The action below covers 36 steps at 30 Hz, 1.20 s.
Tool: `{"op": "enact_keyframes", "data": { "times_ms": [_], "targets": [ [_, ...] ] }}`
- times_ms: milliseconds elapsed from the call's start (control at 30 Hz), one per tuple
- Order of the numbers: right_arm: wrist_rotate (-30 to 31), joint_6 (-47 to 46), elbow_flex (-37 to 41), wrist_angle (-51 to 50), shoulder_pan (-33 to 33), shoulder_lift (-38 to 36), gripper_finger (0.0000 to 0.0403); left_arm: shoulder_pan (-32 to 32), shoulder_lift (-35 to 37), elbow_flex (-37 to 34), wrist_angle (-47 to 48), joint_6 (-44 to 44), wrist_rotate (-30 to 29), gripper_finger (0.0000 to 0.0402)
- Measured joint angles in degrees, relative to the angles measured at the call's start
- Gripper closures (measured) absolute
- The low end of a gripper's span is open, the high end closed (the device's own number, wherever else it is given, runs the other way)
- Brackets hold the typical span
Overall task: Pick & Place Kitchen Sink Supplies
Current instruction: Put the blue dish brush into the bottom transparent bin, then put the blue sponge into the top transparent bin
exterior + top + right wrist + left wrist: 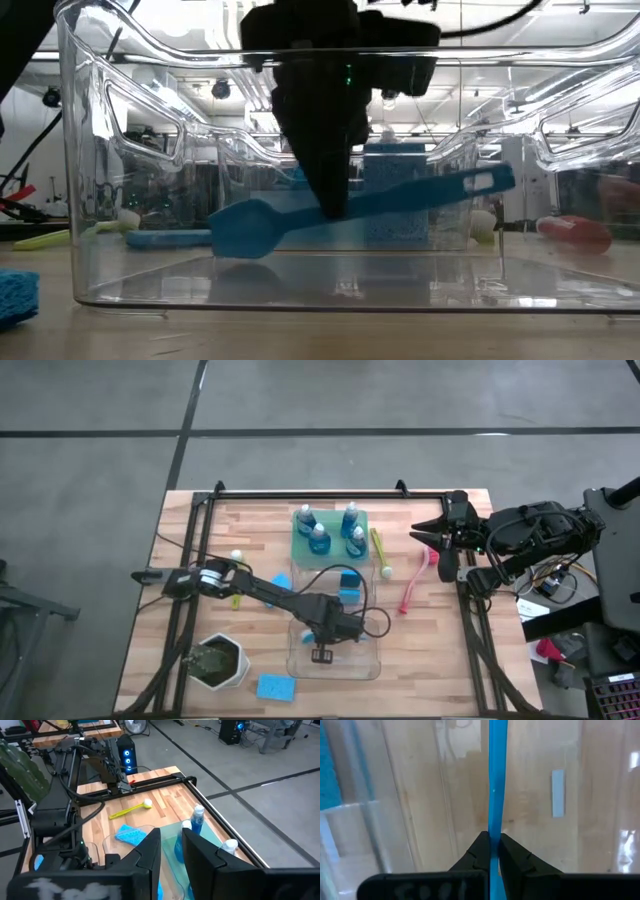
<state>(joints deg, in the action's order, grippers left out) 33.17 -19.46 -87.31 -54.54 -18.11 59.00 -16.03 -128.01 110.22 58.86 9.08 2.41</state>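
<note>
My left gripper (pixel 322 652) reaches down into the clear bin (pixel 372 660) and is shut on the blue long-handled spatula (pixel 420 195). My right gripper (pixel 171 851) is mostly shut and hovers at the table's right side, near the pink-red brush (pixel 412 585). Several bottles of blue liquid (pixel 320 538) stand on the green tray (pixel 298 556). A yellow-green brush (pixel 380 552) lies beside the tray. Blue sponges lie behind the bin (pixel 348 578), left of it (pixel 281 582) and at the near edge (pixel 275 687). My left gripper pinches the blue spatula's handle near its middle (pixel 494 827) between its two fingers (pixel 479 851). The fingers come from above, pointing down, across the handle. In the low view the spatula sits tilted inside the bin, wide end (pixel 240 235) lower and thin end (pixel 498 180) higher.
The white hexagonal pot of greenery (pixel 218 660) stands at the near left. A second yellow-green brush (pixel 236 600) lies under the left arm. A black frame rail (pixel 320 495) runs along the far edge. Bare wood shows right of the bin.
</note>
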Motion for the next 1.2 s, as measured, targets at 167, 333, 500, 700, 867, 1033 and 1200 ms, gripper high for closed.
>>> {"op": "enact_keyframes", "data": {
  "times_ms": [167, 333, 500, 700, 867, 1033, 1200],
  "targets": [
    [0.00, 0.02, 0.00, 0.00, 0.00, 0.00, 0.0322, 0.00, 0.00, 0.06, -0.69, -0.46, 0.01, 0.0383],
    [0.00, 0.00, 0.00, 0.01, 0.00, 0.00, 0.0317, 0.02, 0.00, 0.06, -0.75, -0.42, 0.03, 0.0383],
    [0.00, 0.00, 0.00, 0.39, 0.00, 0.02, 0.0322, 0.02, 0.00, 0.06, -0.80, -0.16, 0.03, 0.0383],
    [-0.03, 0.02, 0.00, 0.42, 0.00, 0.02, 0.0330, 0.13, 0.00, 0.06, -0.79, 0.61, 0.05, 0.0374],
    [-0.03, 0.02, 0.00, 0.42, 0.00, 0.02, 0.0324, 0.15, 0.00, 0.06, -0.80, 1.71, 0.07, 0.0333],
    [-0.03, 0.06, 0.00, 0.44, 0.00, 0.02, 0.0316, 0.15, 0.03, 0.06, -0.76, 1.99, 0.07, 0.0303],
    [-0.04, 0.21, 0.00, 0.44, 0.00, 0.02, 0.0315, 0.15, 0.89, 0.06, -0.19, 3.28, 1.11, 0.0294]
  ]
}}
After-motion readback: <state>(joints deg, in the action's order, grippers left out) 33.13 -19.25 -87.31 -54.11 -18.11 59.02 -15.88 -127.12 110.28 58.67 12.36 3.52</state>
